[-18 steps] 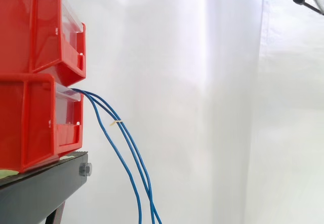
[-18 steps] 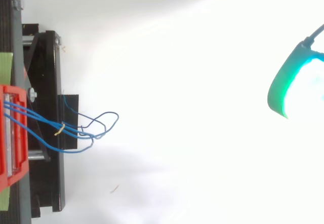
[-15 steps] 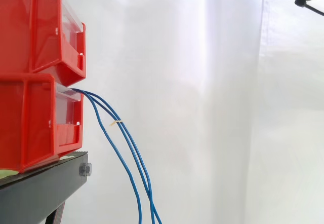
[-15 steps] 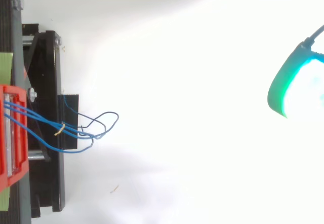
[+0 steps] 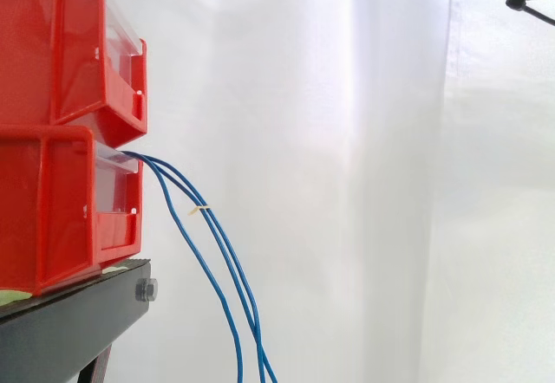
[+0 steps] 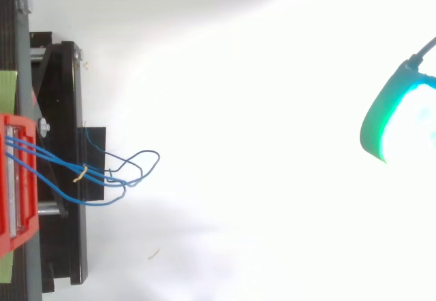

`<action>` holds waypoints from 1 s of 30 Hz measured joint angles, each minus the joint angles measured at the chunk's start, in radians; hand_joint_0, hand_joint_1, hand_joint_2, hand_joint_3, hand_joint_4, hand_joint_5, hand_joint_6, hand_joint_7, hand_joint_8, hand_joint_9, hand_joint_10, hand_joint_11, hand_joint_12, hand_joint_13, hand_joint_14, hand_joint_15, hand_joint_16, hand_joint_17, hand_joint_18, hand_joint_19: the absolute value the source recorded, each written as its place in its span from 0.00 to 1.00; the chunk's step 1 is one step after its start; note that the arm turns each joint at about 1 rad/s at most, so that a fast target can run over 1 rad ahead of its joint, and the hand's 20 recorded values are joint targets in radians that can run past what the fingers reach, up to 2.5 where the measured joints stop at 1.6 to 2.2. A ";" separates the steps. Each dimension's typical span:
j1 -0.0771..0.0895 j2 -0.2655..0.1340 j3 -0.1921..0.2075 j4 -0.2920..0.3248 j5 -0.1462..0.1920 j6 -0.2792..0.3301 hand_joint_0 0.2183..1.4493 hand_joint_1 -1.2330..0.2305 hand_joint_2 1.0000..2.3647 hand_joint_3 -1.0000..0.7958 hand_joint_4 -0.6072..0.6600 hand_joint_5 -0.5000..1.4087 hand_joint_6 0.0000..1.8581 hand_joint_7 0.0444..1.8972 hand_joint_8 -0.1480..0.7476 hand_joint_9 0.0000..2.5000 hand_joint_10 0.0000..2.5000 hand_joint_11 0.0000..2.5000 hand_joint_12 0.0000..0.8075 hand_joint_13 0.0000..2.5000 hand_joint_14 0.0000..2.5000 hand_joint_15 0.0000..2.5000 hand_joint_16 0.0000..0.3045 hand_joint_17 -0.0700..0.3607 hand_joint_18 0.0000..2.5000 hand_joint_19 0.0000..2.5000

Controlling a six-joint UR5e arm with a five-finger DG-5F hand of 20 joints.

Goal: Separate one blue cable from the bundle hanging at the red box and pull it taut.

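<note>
The robot hand (image 6: 373, 120) has hardly moved, maybe up a tiny bit; open or closed, I cannot tell. The blue cables (image 5: 202, 210) hang untouched from the red box (image 5: 52, 210), over the edge of the stand (image 5: 78, 318). Nothing started.

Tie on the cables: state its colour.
The tie is pale yellow; the top view shows it best.

Two red bins (image 5: 61, 54) sit stacked on a black stand (image 5: 69, 322) at the left. Blue cables (image 5: 227, 262) leave the lower bin's front and hang down rightward, bound by a pale tie (image 5: 201, 210), before a white curtain (image 5: 364, 184)
</note>
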 measured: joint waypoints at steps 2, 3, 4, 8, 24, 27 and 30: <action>0.000 0.000 0.000 0.000 0.000 0.000 0.28 0.34 0.00 0.28 0.63 0.16 0.27 0.39 0.49 0.29 0.00 0.11 0.39 0.30 0.00 0.10 0.10 0.33 0.24 0.10; 0.000 0.000 0.000 0.000 0.000 0.000 0.28 0.35 0.00 0.28 0.63 0.16 0.27 0.39 0.49 0.29 0.00 0.11 0.39 0.30 0.00 0.10 0.10 0.33 0.24 0.10; 0.000 0.000 0.000 0.000 0.000 0.000 0.27 0.37 0.00 0.28 0.63 0.16 0.27 0.38 0.49 0.29 0.00 0.11 0.39 0.30 0.00 0.10 0.10 0.33 0.24 0.10; 0.000 0.000 0.000 0.000 0.000 0.000 0.27 0.38 0.00 0.28 0.63 0.16 0.27 0.39 0.49 0.30 0.00 0.11 0.38 0.30 0.00 0.09 0.10 0.33 0.25 0.10; 0.000 0.000 0.000 -0.001 0.002 0.000 0.27 0.39 0.00 0.28 0.64 0.16 0.27 0.39 0.51 0.31 0.00 0.12 0.39 0.30 0.00 0.09 0.10 0.33 0.25 0.10; 0.001 0.000 0.000 -0.007 0.007 0.000 0.27 0.39 0.00 0.28 0.64 0.16 0.27 0.39 0.51 0.31 0.00 0.11 0.39 0.30 0.00 0.09 0.10 0.33 0.25 0.10; 0.003 -0.001 0.000 -0.012 0.012 -0.003 0.27 0.39 0.00 0.28 0.64 0.17 0.27 0.39 0.51 0.31 0.00 0.12 0.39 0.30 0.00 0.09 0.10 0.33 0.25 0.10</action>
